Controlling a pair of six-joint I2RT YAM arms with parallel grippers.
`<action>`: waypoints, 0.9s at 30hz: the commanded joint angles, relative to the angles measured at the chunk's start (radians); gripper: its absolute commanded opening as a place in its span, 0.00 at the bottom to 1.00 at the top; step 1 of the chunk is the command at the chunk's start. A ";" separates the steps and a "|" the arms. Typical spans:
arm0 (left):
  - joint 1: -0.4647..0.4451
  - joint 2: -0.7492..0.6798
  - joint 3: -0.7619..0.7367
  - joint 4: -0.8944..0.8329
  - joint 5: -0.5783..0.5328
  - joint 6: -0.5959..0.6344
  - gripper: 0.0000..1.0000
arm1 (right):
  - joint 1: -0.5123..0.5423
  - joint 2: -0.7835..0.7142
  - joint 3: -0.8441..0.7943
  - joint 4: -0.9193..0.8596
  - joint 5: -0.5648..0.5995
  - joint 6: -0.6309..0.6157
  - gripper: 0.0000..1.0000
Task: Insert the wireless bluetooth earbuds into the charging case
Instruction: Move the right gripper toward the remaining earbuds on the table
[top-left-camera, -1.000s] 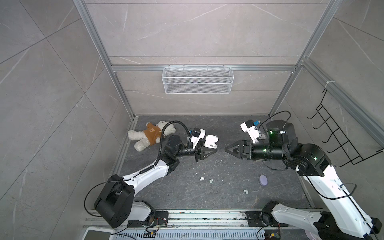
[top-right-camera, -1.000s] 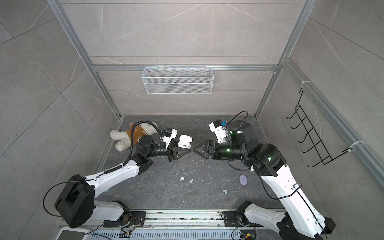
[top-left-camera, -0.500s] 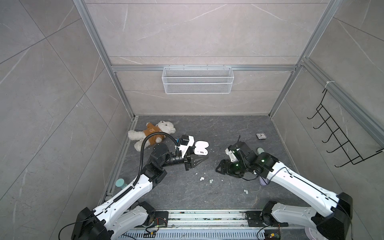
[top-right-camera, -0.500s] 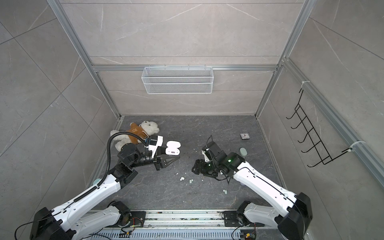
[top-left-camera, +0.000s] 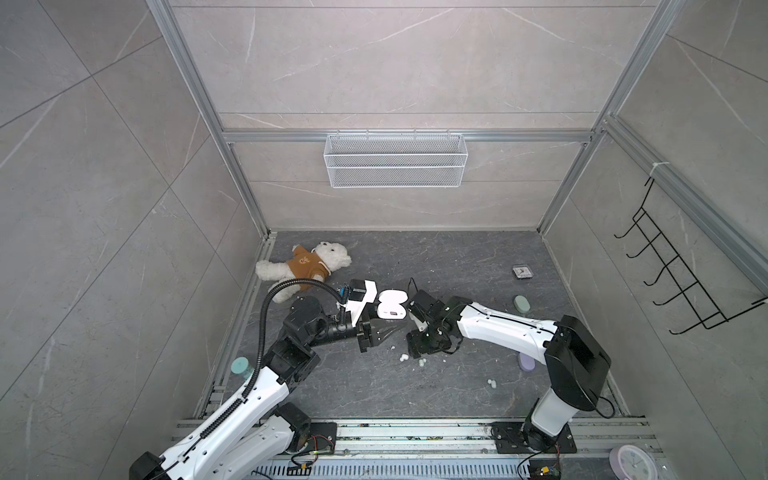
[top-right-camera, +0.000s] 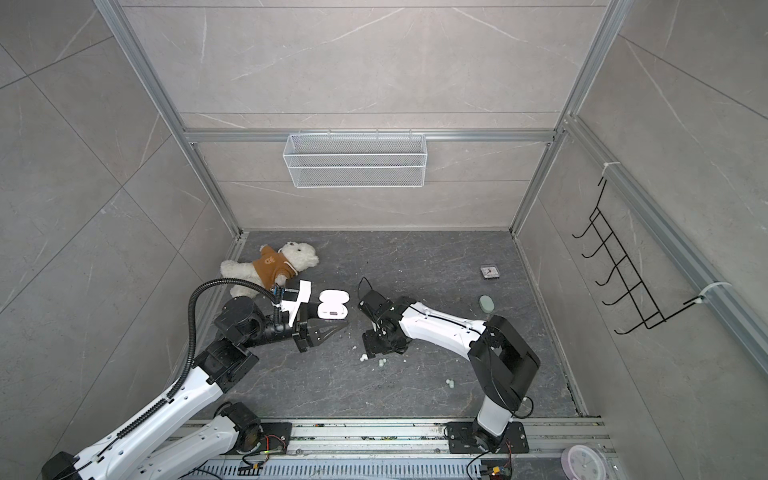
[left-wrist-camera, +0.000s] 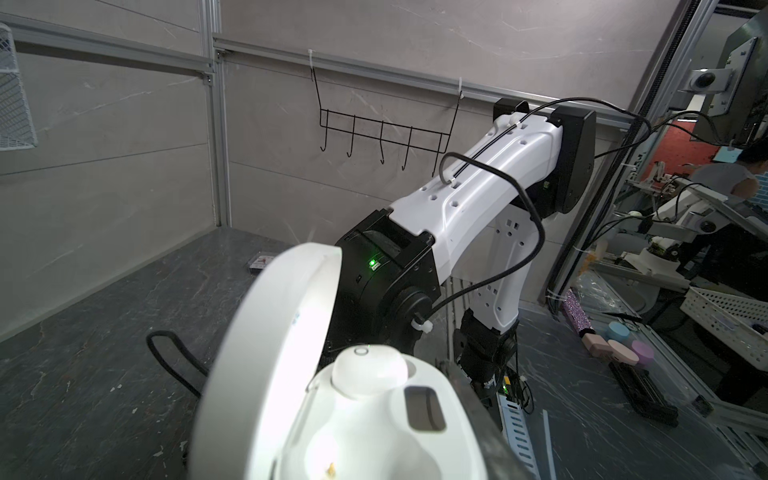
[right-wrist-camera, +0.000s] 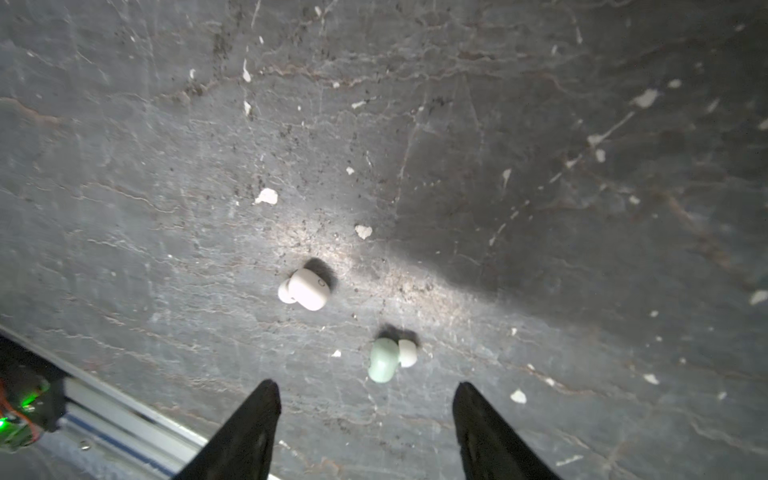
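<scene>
My left gripper (top-right-camera: 338, 328) is shut on the white charging case (top-left-camera: 390, 305), held above the floor with its lid open. In the left wrist view one white earbud (left-wrist-camera: 370, 370) sits in a socket of the case (left-wrist-camera: 374, 436); the socket beside it is empty. My right gripper (right-wrist-camera: 365, 385) points down at the floor, open and holding nothing. A mint green earbud (right-wrist-camera: 384, 359) lies just ahead of the gap between its fingers. A white earbud (right-wrist-camera: 307, 289) lies a little farther out. In both top views this pair (top-left-camera: 403, 357) (top-right-camera: 382, 362) lies beside the right gripper (top-left-camera: 417, 351).
One more small bud lies nearer the front. A mint case (top-left-camera: 521, 304) and a lilac case (top-left-camera: 526, 361) lie by the right arm. A teddy bear (top-left-camera: 305, 266) lies at the back left, a small square clock (top-left-camera: 523, 272) at the back right.
My right arm has swung from level, facing the case, down and to the left over the buds on the floor. My left gripper has shifted slightly left with the case.
</scene>
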 joint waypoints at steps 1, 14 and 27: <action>0.004 -0.022 0.033 -0.020 -0.018 0.031 0.14 | 0.031 0.035 0.031 0.001 0.044 -0.104 0.69; 0.004 -0.015 0.028 0.000 -0.018 0.028 0.15 | 0.099 0.152 0.058 -0.026 0.164 -0.184 0.69; 0.004 -0.019 0.033 0.000 -0.020 0.028 0.15 | 0.102 0.200 0.078 -0.012 0.239 -0.182 0.68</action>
